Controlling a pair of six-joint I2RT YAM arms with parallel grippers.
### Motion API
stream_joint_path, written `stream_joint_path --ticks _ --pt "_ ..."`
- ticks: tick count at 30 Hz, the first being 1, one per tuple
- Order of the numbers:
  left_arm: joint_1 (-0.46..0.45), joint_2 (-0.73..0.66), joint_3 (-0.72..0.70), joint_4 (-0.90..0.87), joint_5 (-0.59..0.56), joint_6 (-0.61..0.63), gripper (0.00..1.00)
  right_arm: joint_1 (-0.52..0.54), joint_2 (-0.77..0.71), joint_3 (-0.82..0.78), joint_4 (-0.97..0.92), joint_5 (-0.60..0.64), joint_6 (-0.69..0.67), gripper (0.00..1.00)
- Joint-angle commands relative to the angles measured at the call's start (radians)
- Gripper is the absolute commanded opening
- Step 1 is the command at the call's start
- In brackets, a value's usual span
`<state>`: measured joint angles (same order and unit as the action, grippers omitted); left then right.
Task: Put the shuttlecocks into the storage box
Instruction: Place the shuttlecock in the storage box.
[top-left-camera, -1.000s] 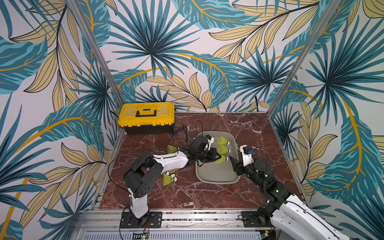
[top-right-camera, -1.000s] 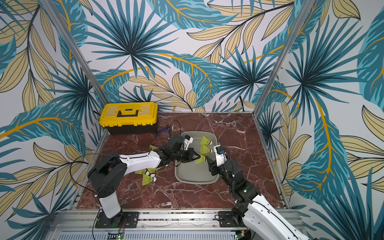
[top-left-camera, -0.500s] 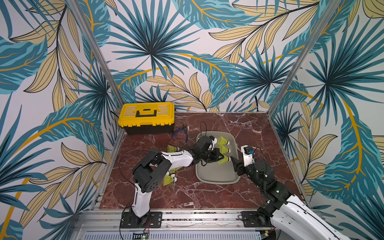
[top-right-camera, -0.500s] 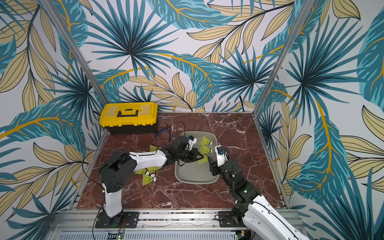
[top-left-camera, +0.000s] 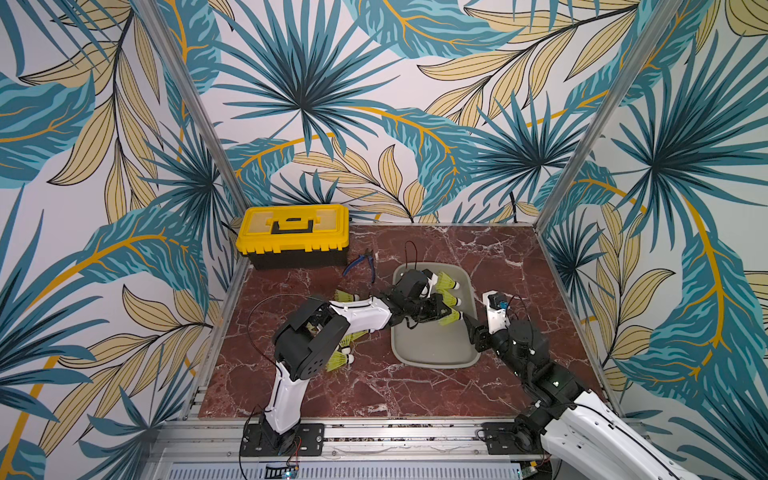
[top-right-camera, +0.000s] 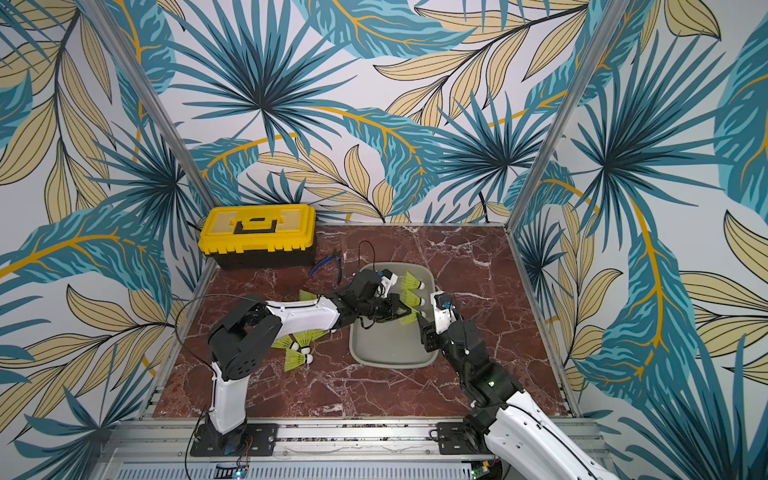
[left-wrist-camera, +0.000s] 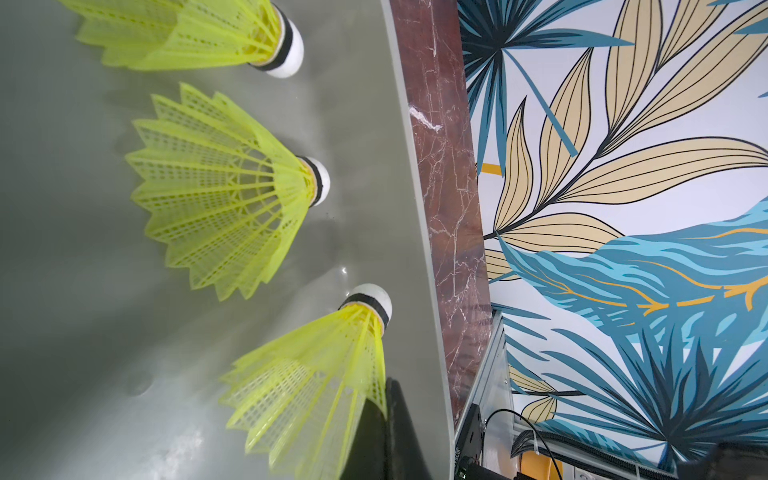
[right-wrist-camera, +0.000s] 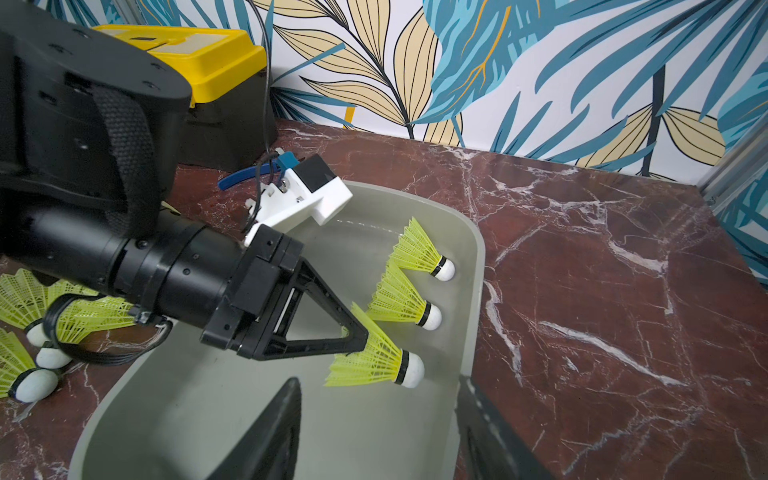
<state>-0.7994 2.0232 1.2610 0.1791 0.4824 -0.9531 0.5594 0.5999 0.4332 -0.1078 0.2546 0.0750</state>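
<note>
- In both top views the storage box (top-left-camera: 432, 353) sits mid-desk (top-left-camera: 374, 395). Three shuttlecocks (top-left-camera: 446, 282) lie toward its 1 o'clock corner, and loose shuttlecocks (top-right-camera: 295, 359) rest on the desk at its 9 o'clock.
- Left wrist: the left hand (left-wrist-camera: 388, 399) is clamped on the nearest shuttlecock (left-wrist-camera: 324, 374) by its skirt.
- Right wrist: the right hand (right-wrist-camera: 376, 399) is apart and empty above the box.

Glossy marble tabletop (top-left-camera: 415, 390) — smooth plastic storage box (top-left-camera: 432, 345), mesh-plastic shuttlecocks (left-wrist-camera: 220, 195).
</note>
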Motion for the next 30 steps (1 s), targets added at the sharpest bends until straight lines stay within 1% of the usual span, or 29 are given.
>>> stream_joint_path --ticks 1,30 --pt "0.000 0.014 0.043 -0.022 -0.002 0.019 0.00 0.004 -0.014 -0.016 -0.018 0.017 0.002 0.60" --pt "0.008 0.080 0.081 -0.029 -0.015 0.021 0.00 0.005 -0.032 -0.019 -0.038 0.031 0.003 0.60"
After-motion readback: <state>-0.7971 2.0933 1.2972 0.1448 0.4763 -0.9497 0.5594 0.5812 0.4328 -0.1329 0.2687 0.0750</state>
